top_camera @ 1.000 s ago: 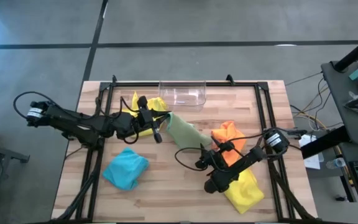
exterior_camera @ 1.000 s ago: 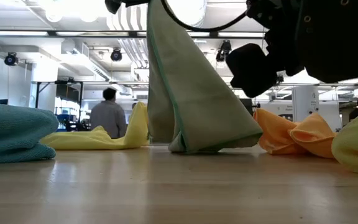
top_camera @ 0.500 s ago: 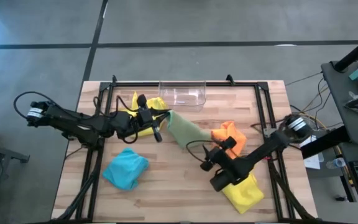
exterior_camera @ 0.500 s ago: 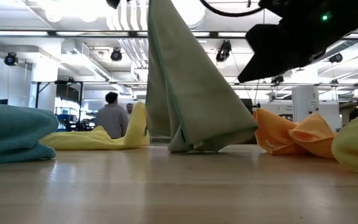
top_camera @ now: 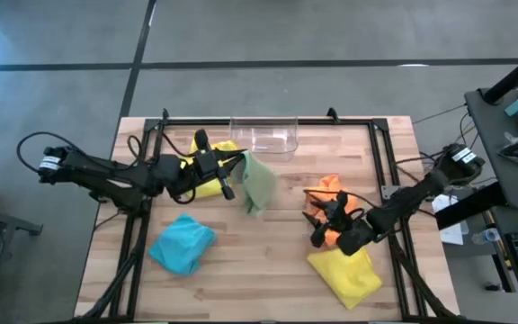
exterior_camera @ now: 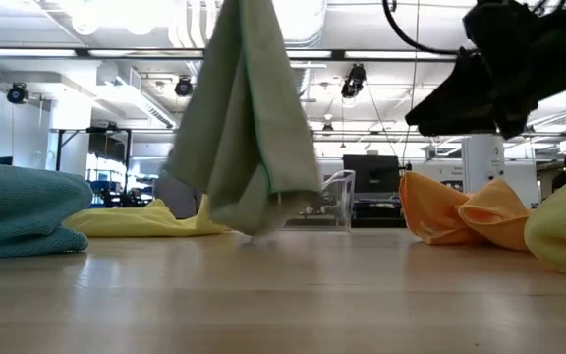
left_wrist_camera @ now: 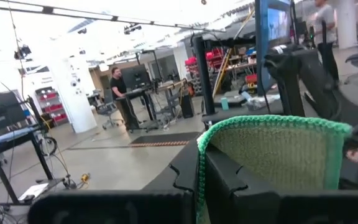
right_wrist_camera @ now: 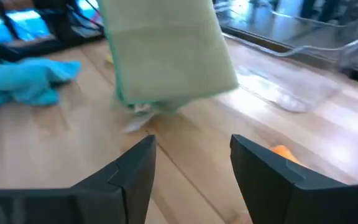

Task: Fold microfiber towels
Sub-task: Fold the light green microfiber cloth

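Nothing looked folded yet. The left gripper [top_camera: 232, 175] was clamped on the pale green towel [top_camera: 259, 182], which hung just in front of the clear bin [top_camera: 263, 135]. The right gripper [top_camera: 320, 227], fingers parted and empty, hovered over the orange towel [top_camera: 329, 191]; the blue towel [top_camera: 183, 244] and one yellow towel [top_camera: 347, 277] lay crumpled farther from the bin.

Bright ceiling lights [exterior_camera: 116, 12] glare white in the low view, while motion blur smears the hanging pale green towel [exterior_camera: 249, 108].

clear plastic bin [top_camera: 263, 138], wooden table [top_camera: 259, 270]
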`<state>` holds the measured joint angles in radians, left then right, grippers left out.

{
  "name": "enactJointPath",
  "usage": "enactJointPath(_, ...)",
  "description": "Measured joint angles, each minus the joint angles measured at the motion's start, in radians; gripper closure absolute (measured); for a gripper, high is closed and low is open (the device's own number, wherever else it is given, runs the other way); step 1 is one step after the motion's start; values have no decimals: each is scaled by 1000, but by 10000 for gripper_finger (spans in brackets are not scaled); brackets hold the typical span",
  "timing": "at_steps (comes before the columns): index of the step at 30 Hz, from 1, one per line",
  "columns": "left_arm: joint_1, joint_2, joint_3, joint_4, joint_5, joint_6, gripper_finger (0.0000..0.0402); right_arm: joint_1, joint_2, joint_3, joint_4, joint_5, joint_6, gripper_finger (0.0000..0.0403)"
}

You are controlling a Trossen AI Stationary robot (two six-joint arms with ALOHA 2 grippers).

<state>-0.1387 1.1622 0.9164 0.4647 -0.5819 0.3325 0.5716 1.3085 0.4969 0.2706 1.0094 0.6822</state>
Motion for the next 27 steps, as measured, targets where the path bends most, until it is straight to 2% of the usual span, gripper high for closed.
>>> enactJointPath(6, 0, 0, 28, -1, 0, 16, 402, 0, 140, -67, 498, 1, -378, 211)
enactJointPath(10, 0, 2, 42, -3, 0, 16, 402, -18, 280, -8, 688, 7, -612, 211)
enactJointPath(16, 0, 2, 49, -2, 0, 15, 402, -71, 439, 168, 712, 162, -744, 210)
enactJointPath(20, -1, 2, 47, -3, 0, 14, 402, -113, 479, 251, 707, 169, -770, 198)
enactJointPath(27, -14, 2, 46, -13, 1, 14, 402, -171, 462, 277, 614, 168, -760, 148)
